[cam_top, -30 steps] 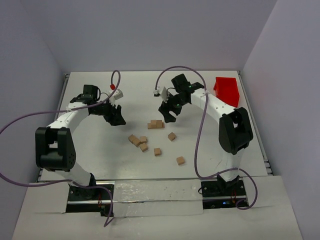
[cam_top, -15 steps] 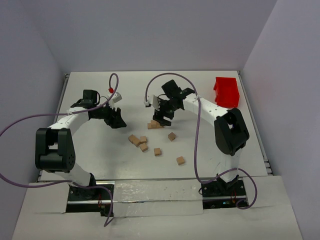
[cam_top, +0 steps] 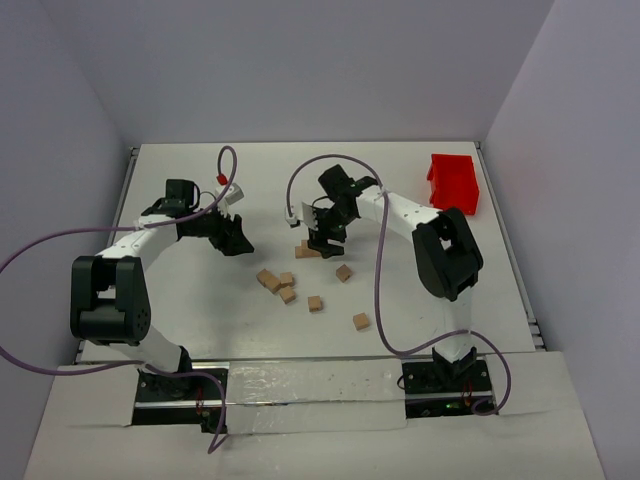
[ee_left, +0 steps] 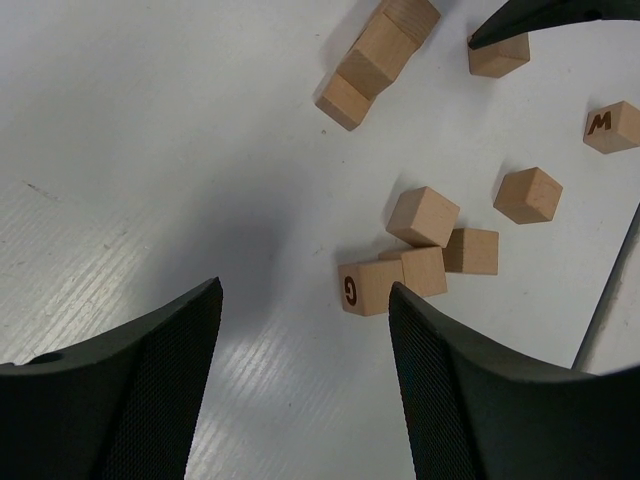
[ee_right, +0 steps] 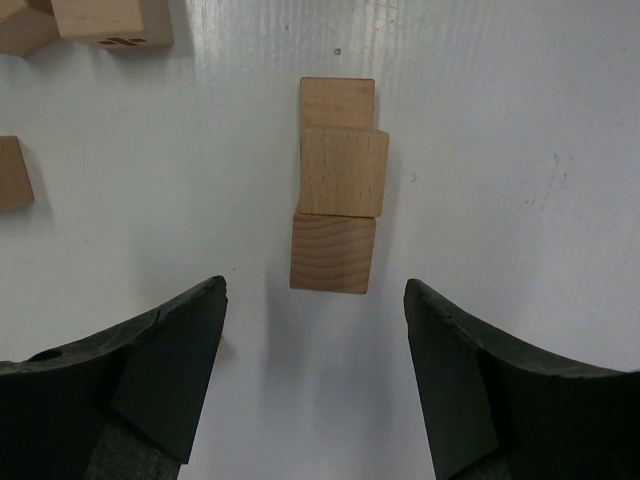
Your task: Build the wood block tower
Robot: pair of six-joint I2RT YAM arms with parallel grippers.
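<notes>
A white bench seen from above carries a red bin at its far right corner, well apart from the work. The right claw hangs over the middle of the bench with its jaws spread and nothing between them. The left claw, also spread and empty, hovers over bare bench to the left. Directly under the right claw sits the tower. So far it is a short row of plain wood blocks, with the middle one apparently resting on top of the two at the ends. The row runs along the gap between the claw's fingers rather than across it. Loose wood blocks lie scattered nearer the arms. Four are bunched together, including one marked with a G. The step in hand looks like tending or adding to this low stack. Any descent should be straight down and centred, so neither finger clips the raised block. A loose block standing alone would be easier to grasp than one in the bunch.
</notes>
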